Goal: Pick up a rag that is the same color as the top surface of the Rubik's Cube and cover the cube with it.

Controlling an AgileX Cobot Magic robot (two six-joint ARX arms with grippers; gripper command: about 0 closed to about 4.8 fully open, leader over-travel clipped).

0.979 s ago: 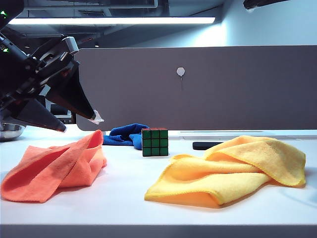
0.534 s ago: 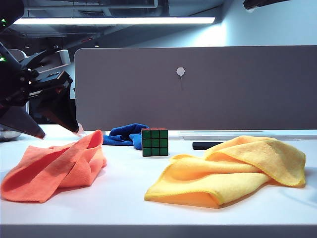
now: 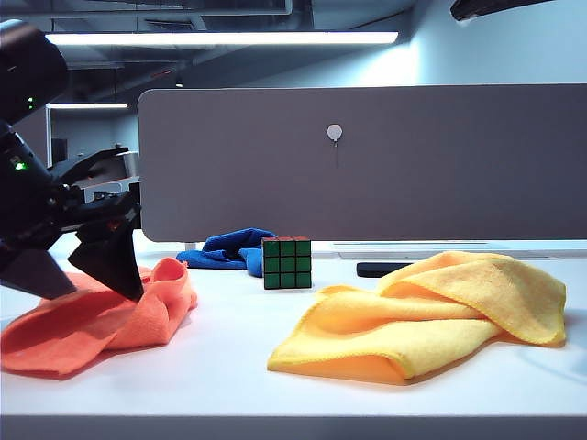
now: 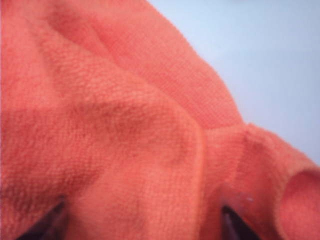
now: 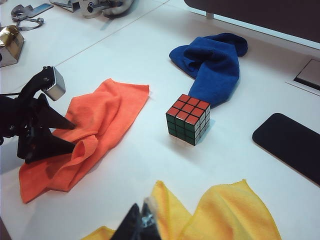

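Observation:
The orange rag lies crumpled at the left of the table. My left gripper stands open, with both fingertips pressed down into it. In the left wrist view the rag fills the picture, and a raised fold sits between the left gripper's dark fingertips. The Rubik's Cube stands right of the rag, green face forward; its top is orange-red. My right gripper hangs shut above the yellow cloth, holding nothing. From there I see the left gripper on the rag.
A large yellow cloth lies right of the cube. A blue cloth is bunched behind the cube and a black phone lies to the right of it. A grey partition closes the back. Metal tools sit at the far edge.
My left gripper has come down and to the left onto the rag, lowering its raised edge. The cube, the other cloths and the right gripper have not moved.

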